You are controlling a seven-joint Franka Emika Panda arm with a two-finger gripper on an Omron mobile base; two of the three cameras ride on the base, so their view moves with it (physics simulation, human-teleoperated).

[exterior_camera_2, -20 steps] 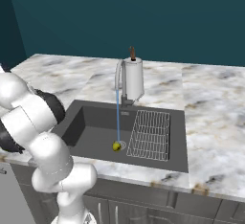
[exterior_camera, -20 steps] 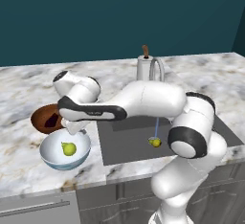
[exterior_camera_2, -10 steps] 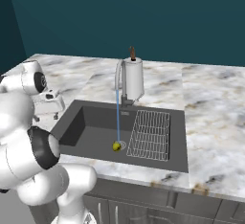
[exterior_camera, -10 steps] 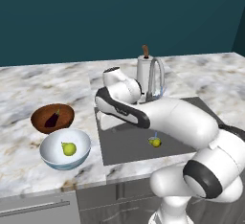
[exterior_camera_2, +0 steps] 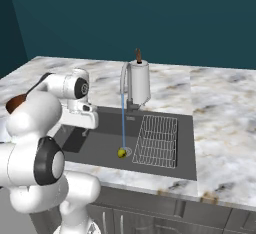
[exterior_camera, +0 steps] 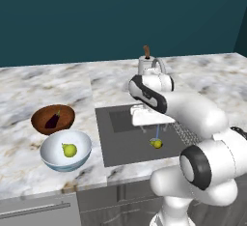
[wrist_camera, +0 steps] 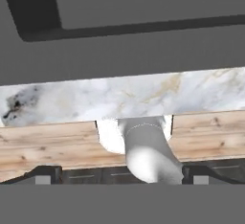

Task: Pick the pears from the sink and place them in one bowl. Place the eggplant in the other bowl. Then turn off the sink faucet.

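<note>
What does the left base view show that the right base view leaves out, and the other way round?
The left base view alone gives the whole reddish-brown wooden bowl holding the dark purple eggplant, and the white and blue bowl holding a yellow-green pear. The right base view alone gives a clear look at the whole wire rack and the thin stream of water falling from the slim grey faucet. Both share the dark grey sink, the second yellow-green pear on its floor, the white cylinder with a brown top and the marble counter.
</note>
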